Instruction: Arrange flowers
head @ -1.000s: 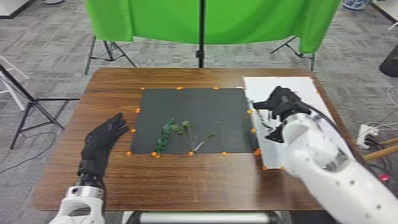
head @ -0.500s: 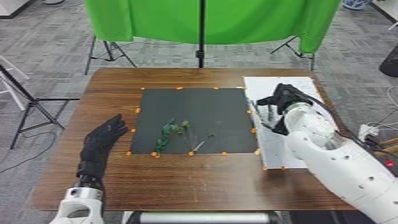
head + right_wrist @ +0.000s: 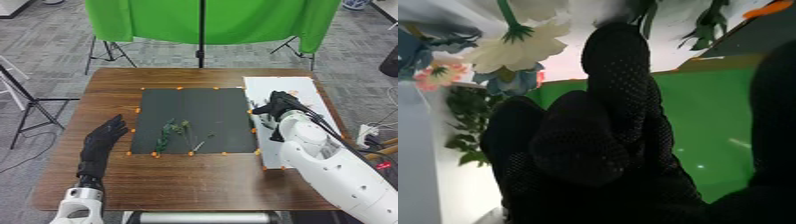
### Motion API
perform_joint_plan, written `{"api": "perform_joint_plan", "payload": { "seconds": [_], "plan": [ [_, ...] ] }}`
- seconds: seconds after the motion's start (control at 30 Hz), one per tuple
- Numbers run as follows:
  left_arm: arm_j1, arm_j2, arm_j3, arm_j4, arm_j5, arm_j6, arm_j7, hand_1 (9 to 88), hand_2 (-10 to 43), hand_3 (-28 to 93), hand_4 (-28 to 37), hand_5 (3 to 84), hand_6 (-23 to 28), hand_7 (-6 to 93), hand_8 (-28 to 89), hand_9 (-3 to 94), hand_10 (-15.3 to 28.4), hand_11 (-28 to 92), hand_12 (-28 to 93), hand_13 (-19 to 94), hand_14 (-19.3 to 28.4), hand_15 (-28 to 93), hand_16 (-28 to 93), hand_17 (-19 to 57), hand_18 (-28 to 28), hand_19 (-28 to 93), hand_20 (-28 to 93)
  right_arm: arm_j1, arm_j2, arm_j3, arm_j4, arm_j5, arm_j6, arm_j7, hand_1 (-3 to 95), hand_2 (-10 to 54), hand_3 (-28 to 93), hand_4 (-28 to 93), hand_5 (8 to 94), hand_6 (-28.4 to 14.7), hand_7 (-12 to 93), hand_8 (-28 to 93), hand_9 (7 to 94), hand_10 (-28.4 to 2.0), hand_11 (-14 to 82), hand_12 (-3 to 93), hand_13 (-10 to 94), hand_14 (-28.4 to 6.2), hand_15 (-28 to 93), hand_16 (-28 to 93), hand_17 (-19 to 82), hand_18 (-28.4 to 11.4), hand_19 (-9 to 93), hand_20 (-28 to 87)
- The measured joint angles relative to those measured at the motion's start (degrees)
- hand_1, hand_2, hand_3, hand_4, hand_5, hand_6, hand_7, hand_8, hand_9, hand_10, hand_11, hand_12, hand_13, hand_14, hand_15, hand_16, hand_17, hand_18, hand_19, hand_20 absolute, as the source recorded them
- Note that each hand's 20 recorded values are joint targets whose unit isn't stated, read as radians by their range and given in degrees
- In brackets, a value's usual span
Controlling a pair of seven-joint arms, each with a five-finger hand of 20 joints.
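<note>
Flowers (image 3: 513, 50) lie on the right sheet (image 3: 271, 83), likely spread for easier picking; sprigs (image 3: 165, 136) lie on the mat (image 3: 191, 103). We can't tell whether our right hand (image 3: 282, 104) grips one; our left hand (image 3: 106, 132) is relaxed.

Green cloth (image 3: 151, 20) beyond, grey carpet (image 3: 53, 50)

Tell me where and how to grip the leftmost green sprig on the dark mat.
Pinch the leafy sprig near mid-length, coming from above, fingers closing on its left and right sides. It lies on the mat, long and narrow, running near to far, so gripping across it should suit.
</note>
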Motion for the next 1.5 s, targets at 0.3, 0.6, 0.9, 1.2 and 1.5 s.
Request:
{"api": "perform_joint_plan", "payload": {
  "seconds": [0.3, 0.6, 0.9, 1.2, 1.5],
  "plan": [
    [0.0, -0.04, -0.04, 0.00, 0.15, -0.53, -0.32, 26.8, -0.4, 66, -22.2, 42.4, 7.6, 4.3, -4, 37.2, 13.3, 14, 12, 28, 18.0, 24, 1, 4.7, 13.9, 11, 21, 0.7, -0.6, -4.8, -0.4, -9.5, -2.2, -0.1, 79.6, -9.5, -19, 44, 78.8, -2.7, 27, 25, 88.5, -11.1, 48.4, 28.0, 93, -1.8, 65, 34, 72, -9.7, 93, 65],
    [0.0, -0.05, -0.08, 0.03, 0.16, -0.69, -0.74, 26.9, -0.4, 65, -22.1, 42.5, 7.8, 4.1, -4, 37.0, 13.3, 14, 12, 28, 18.0, 24, 1, 4.5, 13.9, 11, 21, -1.8, -3.0, -2.6, 0.2, -5.2, 7.1, 0.0, 85.1, -9.5, -28, 63, 79.9, -1.8, 35, 26, 90.6, -10.1, 50.9, 27.6, 94, -1.8, 70, 31, 74, -10.4, 93, 67],
    [0.0, -0.05, -0.06, 0.04, 0.15, -0.82, -0.94, 26.8, -0.3, 66, -22.1, 42.4, 7.8, 4.2, -4, 36.9, 13.3, 14, 12, 28, 18.0, 24, 1, 4.4, 13.9, 10, 21, -10.8, -1.6, 4.1, -5.9, -3.5, 15.5, -1.1, 85.3, -9.5, -28, 65, 79.8, -2.3, 37, 25, 90.6, -9.9, 52.1, 27.3, 94, -1.8, 71, 31, 74, -10.1, 93, 69],
    [-0.2, -0.05, 0.06, 0.11, 0.15, -1.12, -0.98, 26.6, -0.3, 66, -22.2, 42.4, 7.9, 4.0, -4, 36.9, 13.3, 14, 12, 28, 18.0, 24, 1, 4.5, 13.8, 10, 21, -13.9, -1.9, 3.2, -14.7, 0.2, 16.0, -5.0, 85.3, -9.5, -28, 66, 79.7, -2.5, 37, 25, 90.5, -9.8, 52.2, 27.2, 94, -1.8, 71, 31, 74, -10.0, 93, 69],
    [-0.4, -0.05, 0.22, 0.22, 0.15, -1.30, -1.05, 26.6, -0.4, 66, -22.2, 42.3, 7.9, 4.0, -4, 36.9, 13.4, 14, 12, 28, 17.9, 24, 1, 4.4, 13.9, 10, 21, -14.6, -5.1, -0.8, -13.5, 1.4, 15.0, -8.5, 84.3, -9.0, -27, 60, 76.8, -1.8, 38, 24, 88.5, -10.0, 52.4, 27.8, 93, -1.8, 69, 34, 72, -10.2, 93, 68]
  ]
}}
